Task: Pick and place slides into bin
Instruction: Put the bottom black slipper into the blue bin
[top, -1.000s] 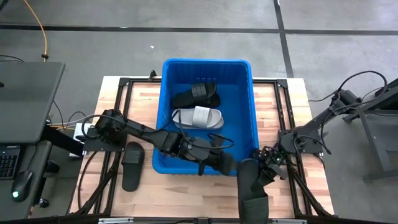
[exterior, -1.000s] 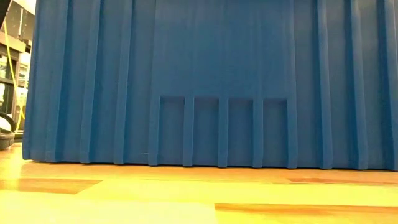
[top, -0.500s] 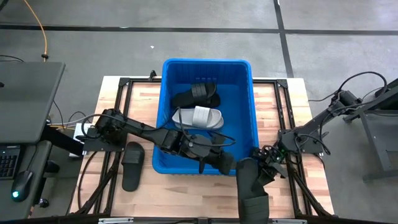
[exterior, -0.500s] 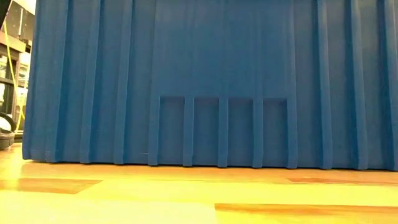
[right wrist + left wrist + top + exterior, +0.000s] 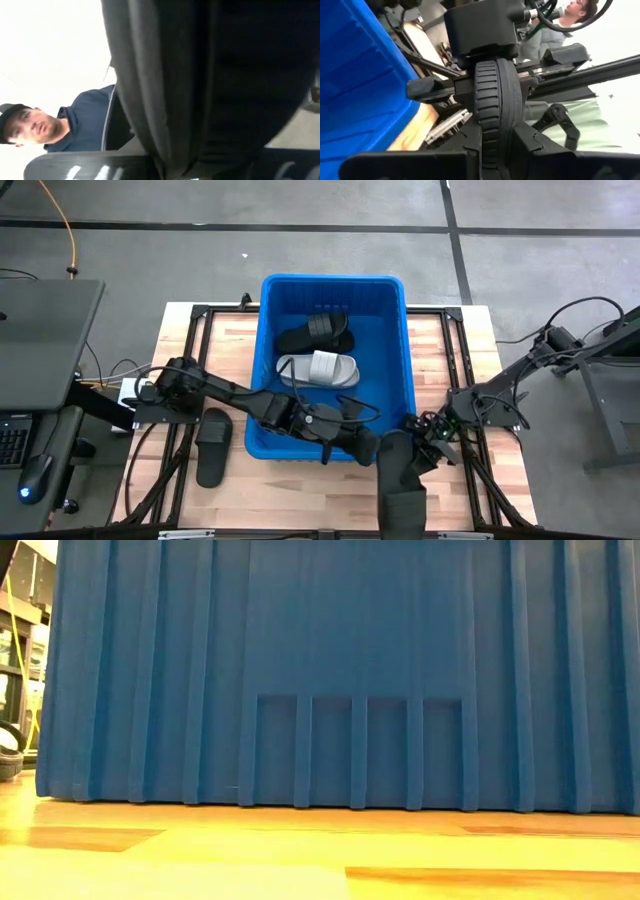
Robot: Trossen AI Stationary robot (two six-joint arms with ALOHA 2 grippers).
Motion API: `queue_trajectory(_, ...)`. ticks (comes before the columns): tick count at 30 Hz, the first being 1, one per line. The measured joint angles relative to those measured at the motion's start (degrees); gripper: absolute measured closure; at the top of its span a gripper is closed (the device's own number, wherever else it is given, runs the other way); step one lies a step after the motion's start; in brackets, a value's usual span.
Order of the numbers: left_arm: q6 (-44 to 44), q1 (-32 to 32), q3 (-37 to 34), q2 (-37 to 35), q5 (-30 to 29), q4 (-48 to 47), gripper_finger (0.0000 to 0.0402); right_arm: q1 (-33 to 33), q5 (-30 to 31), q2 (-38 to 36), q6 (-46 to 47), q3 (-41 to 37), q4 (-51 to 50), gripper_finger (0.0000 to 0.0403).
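A black slide [image 5: 400, 480] is held in the air just off the blue bin's [image 5: 262, 360] near right corner, between both grippers. My left gripper [image 5: 372, 446] reaches across the bin's near wall and is shut on the slide. My right gripper [image 5: 412, 438] comes from the table's right and is shut on it too. The slide fills the right wrist view [image 5: 225, 75]. Inside the bin lie a black slide [image 5: 315, 333] and a light grey slide [image 5: 318, 368], soles down. Another black slide [image 5: 213, 445] lies flat on the table left of the bin. My left gripper has the black slide's sole between its two fingers [image 5: 532, 147], which stand on either flat side of the sole's ribbed edge [image 5: 495, 125]. It comes level from the table's left. The slide is clear of the table. My right gripper pinches the same slide at its far end [image 5: 494, 75], one finger [image 5: 432, 89] on each side of the sole. It comes from the table's right. The rest of the slide hangs out toward the table's near edge [image 5: 403, 515], clear of the table.
The bin's ribbed near wall [image 5: 300, 660] fills the low view. Dark frame rails [image 5: 175, 470] run along the table's edges. A person [image 5: 50, 125] shows in each wrist view. A desk with a keyboard [image 5: 15, 440] is at the left.
My left gripper has gone a little toward the table's right and closed up against the slide's far end. The slide's free near end has swung slightly toward the table's left. My right gripper has kept its hold.
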Motion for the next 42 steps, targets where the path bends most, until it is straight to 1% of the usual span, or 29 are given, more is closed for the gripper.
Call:
queue_trajectory(1, 0.4, -0.1, 0.0, -0.2, -0.3, -0.4, 0.0364, 0.4, 0.9, -0.1, -0.6, 0.0, -0.1, 0.0346)
queue_trajectory(6, 2.7, -1.0, -0.1, -2.0, -1.7, -4.4, 0.0364, 2.2, 7.4, -0.2, -3.1, 0.0, 0.2, 0.0262)
queue_trajectory(10, 4.9, -3.1, -0.2, -4.9, -6.8, -9.3, 0.0364, 3.5, 11.2, -0.5, -4.1, 0.1, 0.6, 0.0214)
queue_trajectory(14, 5.6, -6.3, -0.2, -9.0, -14.5, -16.0, 0.0364, 4.0, 14.0, -1.6, -6.6, 0.2, 0.5, 0.0188)
queue_trajectory(16, 5.9, -7.9, -0.2, -11.2, -19.8, -20.1, 0.0364, 4.0, 16.3, -2.8, -9.0, 0.2, 0.5, 0.0183)
queue_trajectory(18, 4.2, -10.0, -0.2, -13.4, -27.7, -24.8, 0.0364, 4.0, 19.4, -3.8, -12.0, 0.2, 0.2, 0.0182)
queue_trajectory(21, 1.5, -12.8, -0.2, -16.9, -40.6, -29.9, 0.0364, 4.5, 27.0, -5.4, -18.0, 0.2, 0.7, 0.0183)
queue_trajectory(24, 1.2, -15.0, -0.2, -19.5, -53.0, -30.5, 0.0364, 5.5, 36.6, -5.8, -22.4, 0.2, 1.7, 0.0183)
queue_trajectory(26, 1.3, -16.2, -0.2, -20.6, -58.3, -30.2, 0.0364, 5.9, 41.1, -5.5, -23.3, 0.2, 2.9, 0.0183)
queue_trajectory(28, 1.3, -16.6, -0.1, -21.4, -62.2, -29.6, 0.0364, 6.0, 43.6, -4.9, -23.5, 0.2, 5.3, 0.0183)
queue_trajectory(34, 2.5, -16.1, -0.1, -21.5, -65.6, -28.7, 0.0364, 6.0, 47.4, -0.7, -29.5, 0.2, 17.9, 0.018)
queue_trajectory(38, 2.7, -14.6, -0.1, -21.8, -66.0, -28.6, 0.0364, 5.7, 48.6, 1.7, -30.8, 0.2, 22.0, 0.0176)
queue_trajectory(42, 3.5, -13.9, 0.6, -22.2, -67.3, -27.9, 0.0364, 5.4, 48.8, 4.4, -30.2, 0.2, 23.6, 0.016)
